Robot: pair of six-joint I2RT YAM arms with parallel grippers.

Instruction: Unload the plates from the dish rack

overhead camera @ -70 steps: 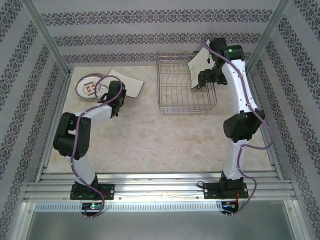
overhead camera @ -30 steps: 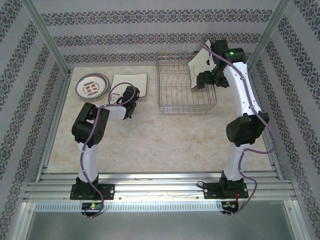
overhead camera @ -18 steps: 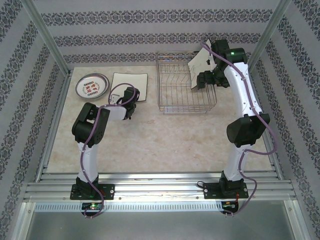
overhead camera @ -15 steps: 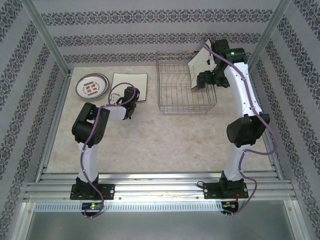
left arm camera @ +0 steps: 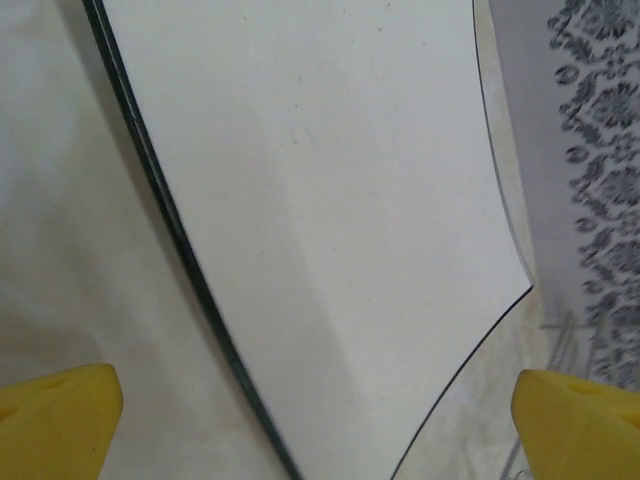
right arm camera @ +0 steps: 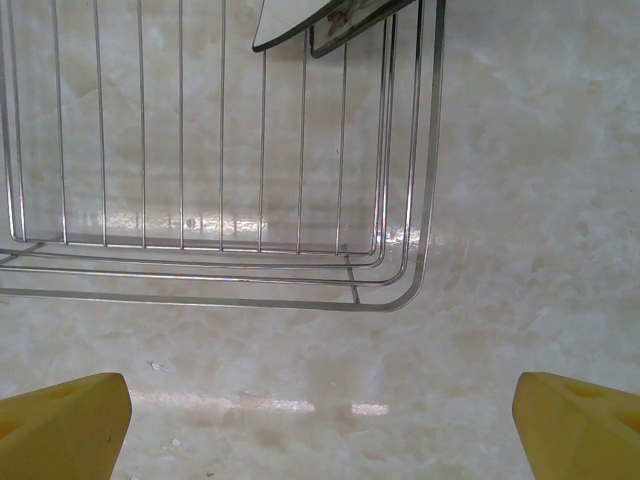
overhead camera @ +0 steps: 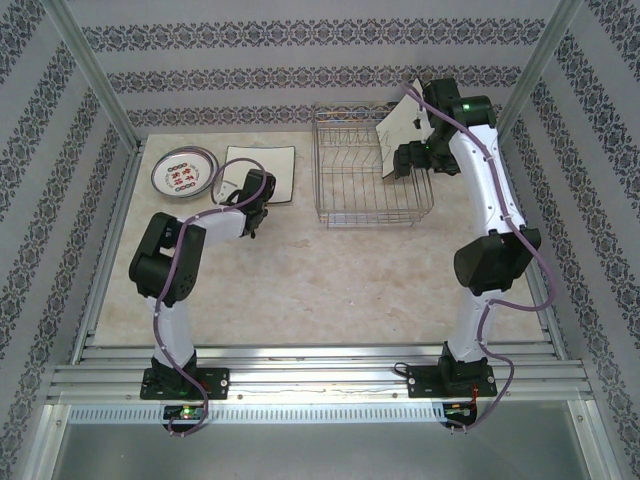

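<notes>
Marbled beige table (right arm camera: 500,200) forms the work surface, enclosed on three sides by walls (overhead camera: 300,75) with banded floral wallpaper.

**Left gripper** (left arm camera: 320,430)
- State: jaws spread wide, with one yellow fingertip at each lower corner of the wrist view. Nothing is gripped.
- Directly below and ahead of the fingertips, a square plate (left arm camera: 320,180) with a thin dark rim lies flat on the table. One corner of it reaches back between the two fingers. Neither finger touches it.
- Further out, beyond the far left corner of the square plate, a round plate (overhead camera: 184,172) with red-and-dark flower marks lies stacked on another round plate. The stack and the square plate are close together; contact cannot be determined.

**Right gripper** (right arm camera: 320,430)
- State: jaws spread wide, with both yellow fingertips at the lower corners of the wrist view. Only bare table shows between them.
- Just ahead of the fingertips is a rounded corner of the dish rack (overhead camera: 350,185), a silver wire basket standing on the table.
- Further ahead, inside the rack, are the lower edges of the racked plates (right arm camera: 295,15). One edge is pale and one has a dark rim.
- The overhead view shows a cream plate leaning at the rack's far right corner, beside this arm's wrist.
- The remaining rack slots on the gripper's left hold no plates.
</notes>
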